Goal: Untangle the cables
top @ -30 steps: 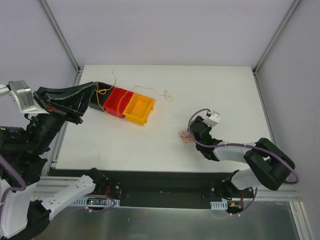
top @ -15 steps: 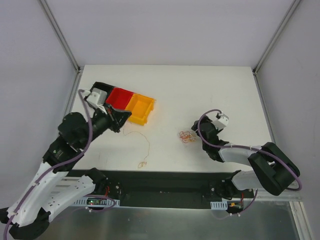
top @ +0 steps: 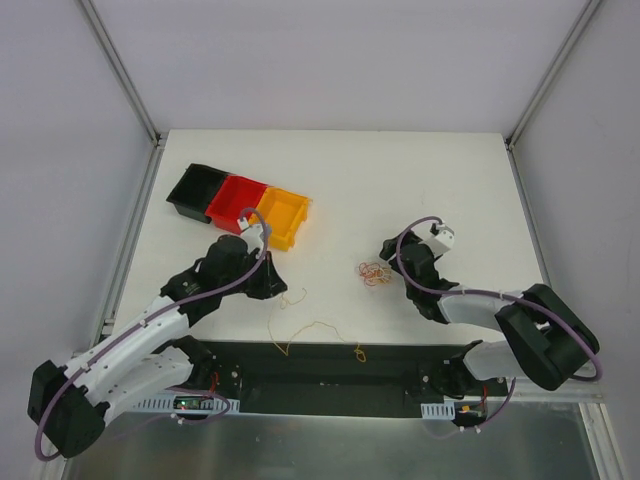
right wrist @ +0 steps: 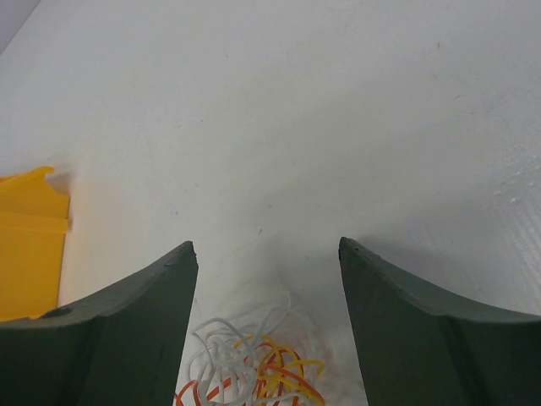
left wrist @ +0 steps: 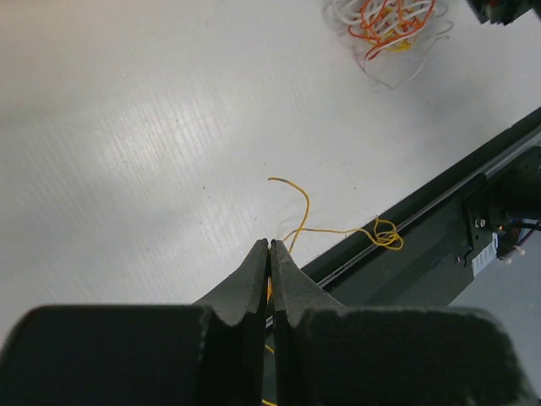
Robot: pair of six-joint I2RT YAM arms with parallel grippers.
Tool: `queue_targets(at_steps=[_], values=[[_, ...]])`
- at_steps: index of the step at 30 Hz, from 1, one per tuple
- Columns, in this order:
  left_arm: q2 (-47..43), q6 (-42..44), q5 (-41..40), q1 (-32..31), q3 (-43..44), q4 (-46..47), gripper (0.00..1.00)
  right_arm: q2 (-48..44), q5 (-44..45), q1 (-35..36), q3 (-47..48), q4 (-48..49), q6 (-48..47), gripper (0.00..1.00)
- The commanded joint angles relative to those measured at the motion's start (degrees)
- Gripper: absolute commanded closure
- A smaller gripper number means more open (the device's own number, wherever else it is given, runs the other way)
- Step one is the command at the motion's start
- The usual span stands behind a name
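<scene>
Between grey walls [top: 330,60], a white table [top: 400,180] bears bins [top: 237,203] and cables [top: 374,272].

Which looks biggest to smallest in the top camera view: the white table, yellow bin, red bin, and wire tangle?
1. white table
2. yellow bin and red bin, about alike, so not ranked
3. wire tangle

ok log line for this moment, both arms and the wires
left fingers: shut on yellow wire | right fingers: open, by tangle | tangle: orange, white, yellow strands, knotted
</scene>
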Motion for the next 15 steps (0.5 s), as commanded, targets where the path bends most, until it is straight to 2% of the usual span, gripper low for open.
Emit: queue_targets(at_steps=[1,3,6,12,15], values=[[5.2,-1.1,3.6,-0.4,-0.5,4.2,1.00,0.7,-2.1,-0.5,0.3,3.5,-0.4,0.30],[6.4,-0.9,2.3,-0.6,0.7,4.6,1.00,0.7,-2.5,-0.6,0.5,3.6,-0.7,0.30],[3.3,-0.3,-2.8,-0.6,3.6,4.6,1.00,1.2,-2.8,-0.6,0.5,4.1,-1.0,0.30],[-2.1,6.2,-13.2,-0.5,14.3,2.4,1.00,2.3,-3.7,-1.3,1.4,4.7,-2.0,0.30],[-0.9,9.6,-14.3,-0.5,21.1,0.2,1.00,2.8,-4.3,-1.6,1.5,4.8,-1.8,0.30]])
